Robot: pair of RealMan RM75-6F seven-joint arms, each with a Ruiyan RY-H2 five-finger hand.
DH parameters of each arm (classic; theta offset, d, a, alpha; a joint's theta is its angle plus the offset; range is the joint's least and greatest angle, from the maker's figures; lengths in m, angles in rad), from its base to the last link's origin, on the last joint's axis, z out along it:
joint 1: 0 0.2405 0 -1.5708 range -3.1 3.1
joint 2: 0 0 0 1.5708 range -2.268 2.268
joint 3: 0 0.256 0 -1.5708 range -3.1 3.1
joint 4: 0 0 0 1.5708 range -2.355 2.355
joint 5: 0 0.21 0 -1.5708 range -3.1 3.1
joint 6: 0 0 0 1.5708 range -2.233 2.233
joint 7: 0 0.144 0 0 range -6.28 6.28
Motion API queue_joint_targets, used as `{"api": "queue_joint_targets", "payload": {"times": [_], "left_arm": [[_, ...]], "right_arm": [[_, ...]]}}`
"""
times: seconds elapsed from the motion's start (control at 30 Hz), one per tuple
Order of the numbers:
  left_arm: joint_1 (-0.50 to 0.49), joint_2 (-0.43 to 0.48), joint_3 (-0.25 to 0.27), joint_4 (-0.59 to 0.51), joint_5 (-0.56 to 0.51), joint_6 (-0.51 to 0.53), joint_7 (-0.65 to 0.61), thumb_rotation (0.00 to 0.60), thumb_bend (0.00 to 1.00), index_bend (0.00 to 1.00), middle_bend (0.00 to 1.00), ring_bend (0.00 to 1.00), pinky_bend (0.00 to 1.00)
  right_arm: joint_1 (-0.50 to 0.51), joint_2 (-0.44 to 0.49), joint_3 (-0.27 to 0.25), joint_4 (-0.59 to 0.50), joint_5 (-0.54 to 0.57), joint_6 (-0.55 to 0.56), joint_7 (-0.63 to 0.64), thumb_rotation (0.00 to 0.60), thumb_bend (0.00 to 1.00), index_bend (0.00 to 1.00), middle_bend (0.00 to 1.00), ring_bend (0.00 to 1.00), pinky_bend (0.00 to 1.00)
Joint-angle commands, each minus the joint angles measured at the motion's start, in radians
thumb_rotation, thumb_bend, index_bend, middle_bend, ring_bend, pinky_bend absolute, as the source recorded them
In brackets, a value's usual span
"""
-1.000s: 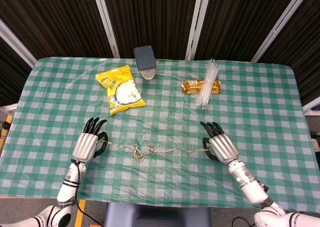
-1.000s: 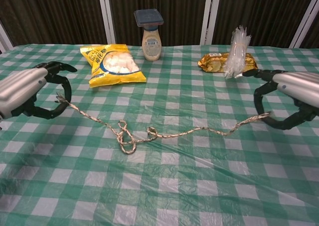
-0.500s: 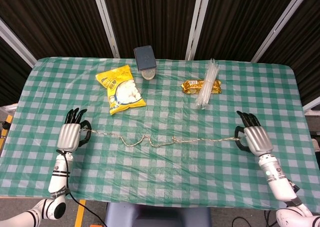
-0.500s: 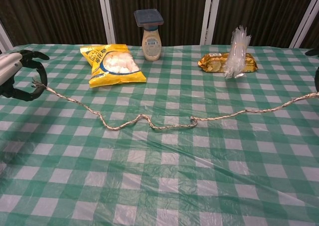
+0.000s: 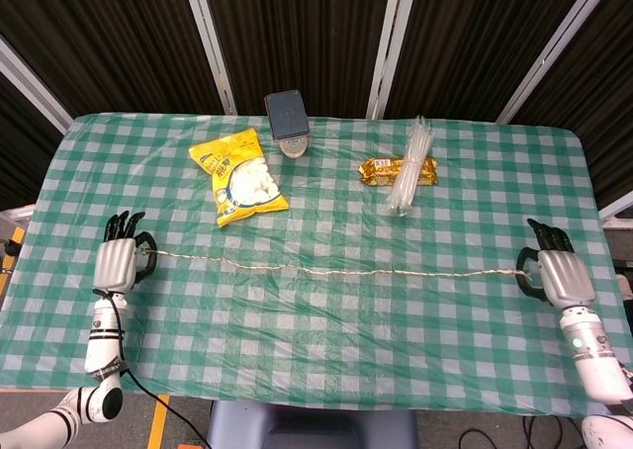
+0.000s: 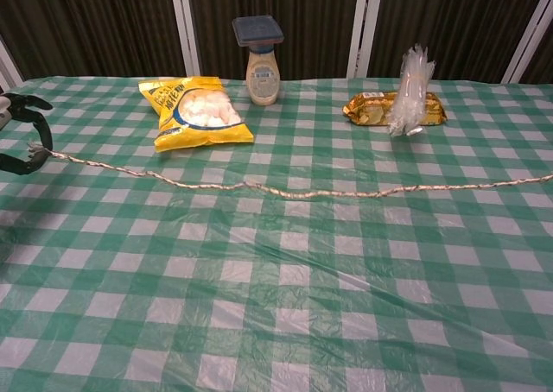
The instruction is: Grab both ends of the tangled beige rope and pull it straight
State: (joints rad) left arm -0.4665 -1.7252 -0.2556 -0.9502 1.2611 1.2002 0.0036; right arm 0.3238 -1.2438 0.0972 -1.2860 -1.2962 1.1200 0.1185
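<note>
Rope: the thin beige twisted rope (image 5: pixel 336 270) runs nearly straight across the green-and-white checked table (image 5: pixel 326 360), stretched from one set of fingers to the other; no knot shows, only a faint ripple near the middle.
Left hand: the left hand (image 5: pixel 117 263) pinches the rope's end, its dark fingers (image 6: pixel 26 104) curled round it at the table's left side.
Right hand: the right hand (image 5: pixel 560 275) grips the other end at the far right; the chest view shows only the rope running off the edge.
Step in hand: the final tensioning, by my reading almost done.
How to do it well: ease both hands outward evenly, keeping the pinch firm and both ends level, just enough to flatten the ripple.
Risk: a jerk could slip an end out of the fingers.
Clear of the line: the yellow snack bag (image 5: pixel 240 180) lies beyond the rope, away from both hands.
</note>
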Motion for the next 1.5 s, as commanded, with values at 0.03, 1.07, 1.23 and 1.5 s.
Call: {"api": "queue_joint_targets", "payload": {"times": [0.03, 1.07, 1.23, 1.5], "left_arm": [[-0.001, -0.006, 0.0, 0.025, -0.01, -0.012, -0.006, 0.6, 0.49, 0.62, 0.13, 0.0, 0.03], [-0.008, -0.092, 0.074, 0.197, 0.002, -0.159, -0.121, 0.6, 0.48, 0.02, 0.1, 0.0, 0.03], [-0.001, -0.07, 0.072, 0.173, 0.004, -0.154, -0.134, 0.6, 0.46, 0.0, 0.05, 0.0, 0.03], [0.051, 0.071, 0.045, -0.034, 0.064, 0.014, -0.256, 0.6, 0.43, 0.0, 0.0, 0.0, 0.04]], "right_arm": [[-0.008, -0.001, -0.001, 0.025, 0.009, -0.014, 0.021, 0.6, 0.62, 0.77, 0.13, 0.0, 0.05], [0.036, -0.126, -0.028, 0.211, 0.012, -0.194, 0.022, 0.6, 0.56, 0.33, 0.05, 0.0, 0.04], [0.042, -0.098, -0.032, 0.186, 0.047, -0.242, -0.031, 0.6, 0.49, 0.08, 0.0, 0.0, 0.0], [-0.021, -0.019, -0.017, 0.067, 0.011, -0.072, -0.043, 0.6, 0.45, 0.0, 0.0, 0.0, 0.0]]}}
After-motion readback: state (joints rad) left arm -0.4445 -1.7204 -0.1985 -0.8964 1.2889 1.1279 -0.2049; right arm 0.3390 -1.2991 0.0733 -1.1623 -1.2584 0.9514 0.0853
